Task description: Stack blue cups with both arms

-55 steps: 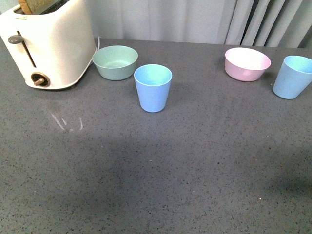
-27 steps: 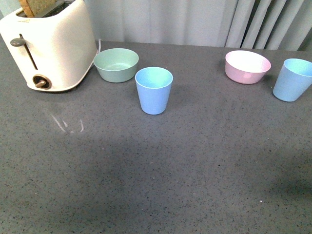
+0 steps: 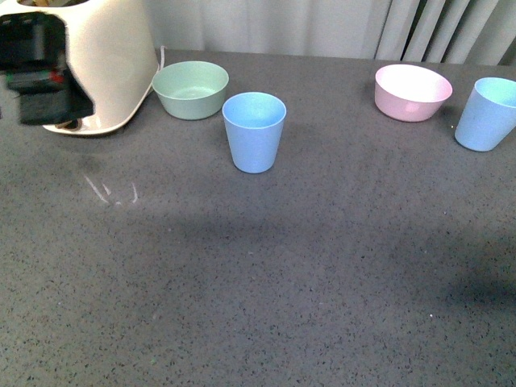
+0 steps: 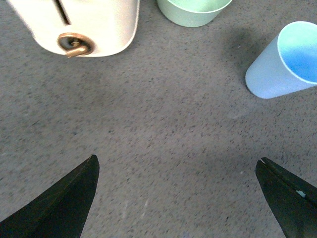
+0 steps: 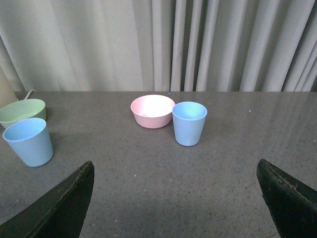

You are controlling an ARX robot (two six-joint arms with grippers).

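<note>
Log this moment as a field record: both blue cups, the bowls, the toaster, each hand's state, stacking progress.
centre blue cup: upright, standing alone, in front of the green bowl
right blue cup: upright, just right of the pink bowl
toaster: far left, next to the green bowl
left hand: open, empty, over bare table near the toaster
right hand: open, empty, short of the right blue cup
stacking: not yet done; cups far apart

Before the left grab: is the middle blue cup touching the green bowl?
Apart. Left wrist view shows bare table between the blue cup and the green bowl.
</note>
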